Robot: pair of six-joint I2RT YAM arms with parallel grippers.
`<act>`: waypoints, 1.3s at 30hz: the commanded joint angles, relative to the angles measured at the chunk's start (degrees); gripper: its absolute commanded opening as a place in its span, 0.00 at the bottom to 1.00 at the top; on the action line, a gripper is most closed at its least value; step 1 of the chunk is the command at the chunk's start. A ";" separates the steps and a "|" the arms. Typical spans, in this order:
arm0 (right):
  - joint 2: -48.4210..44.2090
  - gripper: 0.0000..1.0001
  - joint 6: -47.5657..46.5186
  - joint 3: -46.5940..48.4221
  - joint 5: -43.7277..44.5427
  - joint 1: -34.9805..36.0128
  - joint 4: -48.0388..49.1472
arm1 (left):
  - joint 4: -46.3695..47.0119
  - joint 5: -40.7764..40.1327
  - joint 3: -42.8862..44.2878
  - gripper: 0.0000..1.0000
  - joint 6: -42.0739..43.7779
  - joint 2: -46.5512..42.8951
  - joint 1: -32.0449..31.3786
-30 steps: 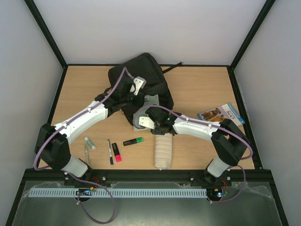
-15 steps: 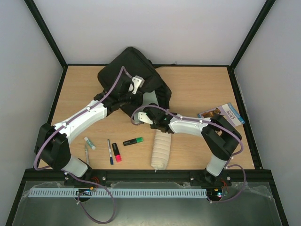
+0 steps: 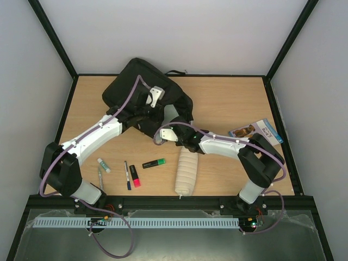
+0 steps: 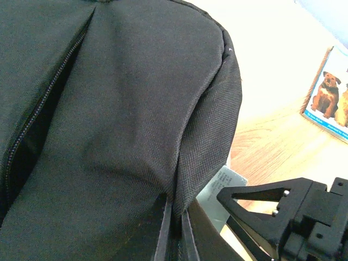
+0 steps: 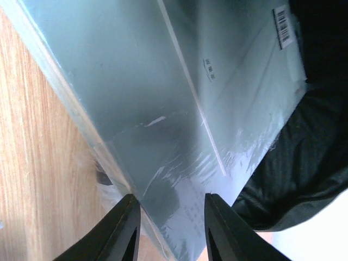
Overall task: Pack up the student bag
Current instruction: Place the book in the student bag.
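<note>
The student bag (image 3: 128,81), a big black fabric backpack, lies at the back of the table, left of centre. My left gripper (image 3: 141,114) is shut on a fold of its fabric (image 4: 109,109), which is pinched between the left fingertips (image 4: 174,234). My right gripper (image 3: 173,124) is part open around the corner of a flat grey plastic-wrapped pack (image 5: 163,81), one finger on each side (image 5: 171,228). The pack's far end reaches into the bag (image 5: 304,163). A labelled corner of the pack (image 4: 225,182) shows beside the bag in the left wrist view.
A cream rolled pouch (image 3: 186,173) lies near the front centre. A booklet with dogs (image 3: 255,131) is at the right. A green highlighter (image 3: 154,162), a pink marker (image 3: 134,176), a pen (image 3: 126,174) and a glue stick (image 3: 103,165) lie at the front left.
The left gripper has barely moved, but the bag has shifted left. The right gripper has moved a little toward the back at the grey pack. The cream pouch has shifted slightly.
</note>
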 commanded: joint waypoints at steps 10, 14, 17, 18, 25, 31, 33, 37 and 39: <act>-0.94 0.32 6.31 3.84 0.19 -10.67 7.55 | 2.21 1.81 3.15 0.02 0.59 -0.92 1.62; -3.84 0.37 16.49 5.64 -9.56 -13.01 -7.18 | 2.12 1.93 4.27 0.02 0.34 0.13 2.08; -4.95 0.42 22.30 6.01 -13.98 -13.11 -15.08 | 1.99 2.93 6.32 0.03 -0.76 2.17 3.10; -5.17 0.42 24.73 6.26 -15.21 -13.19 -16.93 | 1.87 3.19 7.17 0.03 -1.08 2.98 3.39; -7.71 0.46 44.33 10.12 -30.31 -20.34 -24.97 | -1.35 4.61 14.54 0.02 -0.47 8.49 4.44; -4.58 0.56 61.23 12.89 -50.01 -32.60 -29.13 | -6.11 11.05 23.38 0.03 3.60 14.87 4.63; -2.09 0.56 63.48 12.70 -56.62 -34.99 -30.32 | -6.24 14.92 24.42 0.02 6.59 15.64 4.48; 0.14 0.58 64.50 10.76 -60.89 -36.62 -30.67 | -6.08 15.87 25.54 0.02 9.83 16.69 4.11; 0.64 0.59 64.80 9.64 -62.04 -36.71 -30.69 | -5.72 17.33 26.05 0.02 9.93 17.18 3.97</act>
